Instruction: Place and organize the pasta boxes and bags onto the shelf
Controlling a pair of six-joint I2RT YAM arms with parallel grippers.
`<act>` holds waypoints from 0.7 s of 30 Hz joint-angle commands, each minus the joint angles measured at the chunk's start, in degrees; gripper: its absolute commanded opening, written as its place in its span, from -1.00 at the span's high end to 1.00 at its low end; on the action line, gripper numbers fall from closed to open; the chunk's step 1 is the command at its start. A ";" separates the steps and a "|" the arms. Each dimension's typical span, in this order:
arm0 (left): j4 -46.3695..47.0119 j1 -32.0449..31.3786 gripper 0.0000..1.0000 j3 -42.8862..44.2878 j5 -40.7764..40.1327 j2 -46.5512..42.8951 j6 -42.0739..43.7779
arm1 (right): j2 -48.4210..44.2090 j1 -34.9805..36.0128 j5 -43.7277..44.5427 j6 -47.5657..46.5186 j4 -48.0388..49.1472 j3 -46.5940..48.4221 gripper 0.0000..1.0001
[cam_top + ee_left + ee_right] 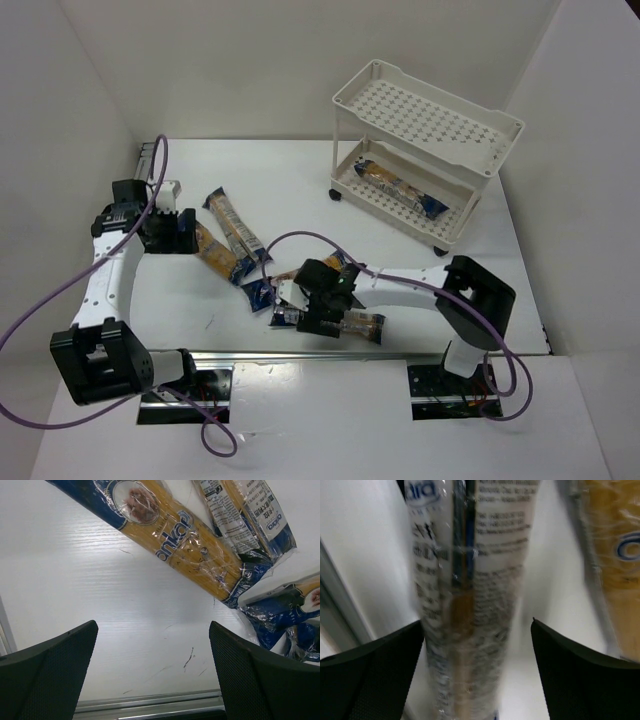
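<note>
The cream-white shelf (508,127) stands at the far right. One pasta packet (400,190) lies in its lower tier; the top tier holds nothing. Two packets (232,225) lie side by side left of centre, and the end of another (258,291) lies just below them. My right gripper (322,318) is open, low over a packet (358,325) near the front rail. In the right wrist view that packet (465,620) lies between the fingers (375,675), against the left one. My left gripper (185,232) is open and empty beside the left packets (175,535).
A metal rail (330,355) runs along the table's near edge. White walls close in the back and both sides. A purple cable (290,240) loops over the table's middle. In the right wrist view a second packet (620,555) lies to the right.
</note>
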 commanded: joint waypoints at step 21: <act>1.27 1.58 -0.98 0.12 1.36 -2.86 -0.82 | -11.23 3.32 13.02 -3.74 -8.97 7.99 1.00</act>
